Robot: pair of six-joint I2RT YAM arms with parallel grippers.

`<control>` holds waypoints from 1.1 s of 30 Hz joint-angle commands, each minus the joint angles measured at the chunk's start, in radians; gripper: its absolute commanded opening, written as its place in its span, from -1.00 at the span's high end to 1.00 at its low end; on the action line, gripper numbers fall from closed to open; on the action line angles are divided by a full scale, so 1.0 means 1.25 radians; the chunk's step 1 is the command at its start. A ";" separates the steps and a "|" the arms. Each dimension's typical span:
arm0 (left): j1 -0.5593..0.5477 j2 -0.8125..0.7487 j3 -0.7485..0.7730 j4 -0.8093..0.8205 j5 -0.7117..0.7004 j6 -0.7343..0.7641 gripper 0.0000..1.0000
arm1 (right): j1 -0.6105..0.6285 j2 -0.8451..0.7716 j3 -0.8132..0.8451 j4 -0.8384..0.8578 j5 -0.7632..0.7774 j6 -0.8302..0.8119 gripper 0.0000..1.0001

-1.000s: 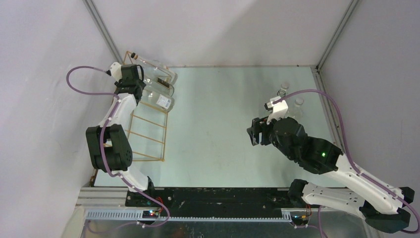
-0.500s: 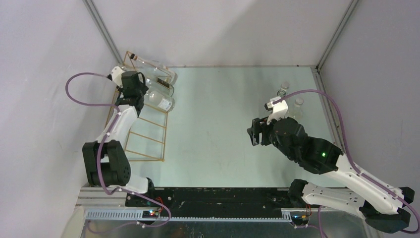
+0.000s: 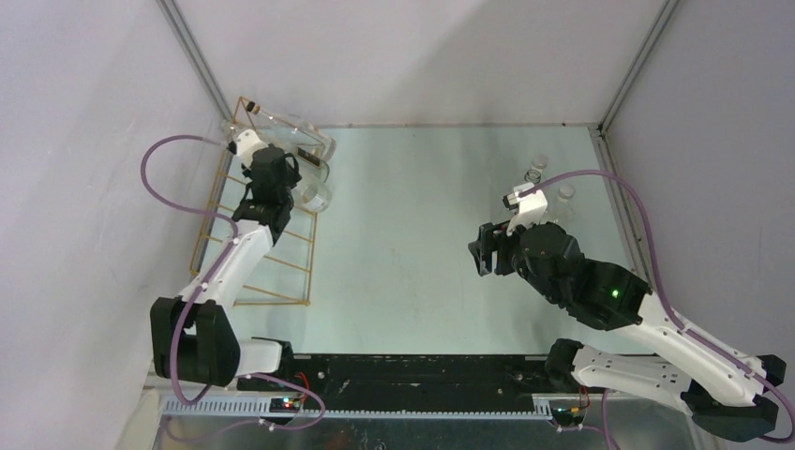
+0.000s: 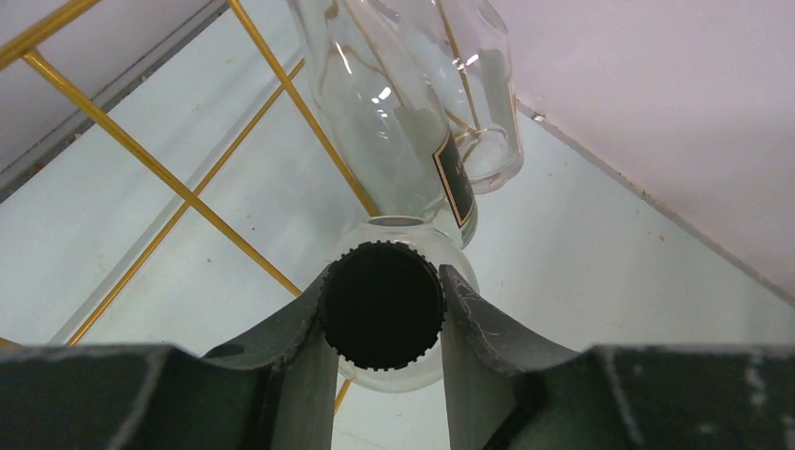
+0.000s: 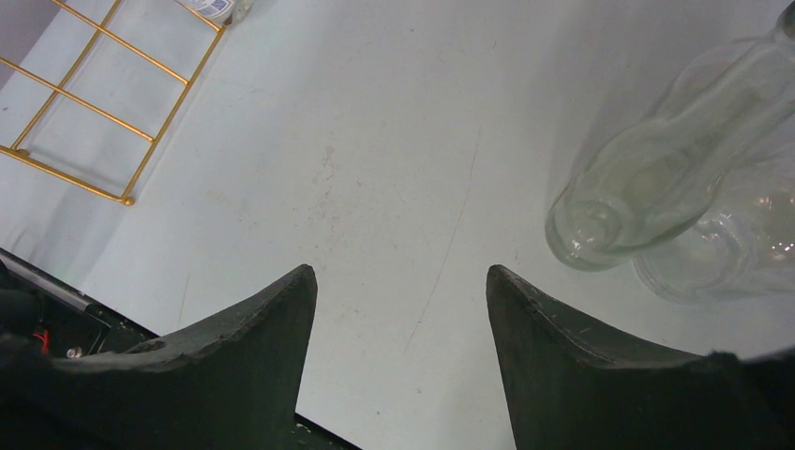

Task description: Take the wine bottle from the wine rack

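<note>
The left end effector (image 4: pixel 382 305) is clamped on the black ribbed cap (image 4: pixel 382 323) of the wine bottle (image 4: pixel 398 228), one finger (image 4: pixel 298 328) pressing on each side. The bottle lies on the wine rack (image 4: pixel 169 178) at the far left of the counter (image 3: pixel 412 234), its body pointing away from the wrist camera.

The step in hand looks like drawing the bottle out. The hold is on the cap alone, so the glass body hangs beyond the grip and may swing. It seems best to raise the neck gently and lift slowly, keeping the squeeze firm. The labelled bottle (image 4: pixel 375 122) lies just beside the held one, so a sideways drift could knock it. A third bottle (image 4: pixel 487 103) lies beyond that.

All three rack bottles are clear glass and look empty, with no liquid line visible.

The right end effector (image 5: pixel 398 281) hovers with its fingers moderately apart, holding nothing. Two more clear bottles (image 5: pixel 656 178) stand together on the counter nearby; they also look empty.
</note>
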 commanded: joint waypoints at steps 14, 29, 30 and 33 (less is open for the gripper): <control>-0.176 -0.023 0.071 0.143 -0.209 0.224 1.00 | -0.001 0.001 0.005 0.004 0.002 0.015 -0.40; -0.321 0.031 0.108 0.182 -0.278 0.295 1.00 | -0.001 -0.007 0.003 -0.019 0.006 0.026 -0.40; -0.336 0.036 0.109 0.181 -0.282 0.296 1.00 | -0.001 -0.007 0.003 -0.021 0.009 0.026 -0.40; -0.371 0.043 0.106 0.186 -0.295 0.298 1.00 | 0.000 -0.009 0.003 -0.029 0.025 0.024 -0.40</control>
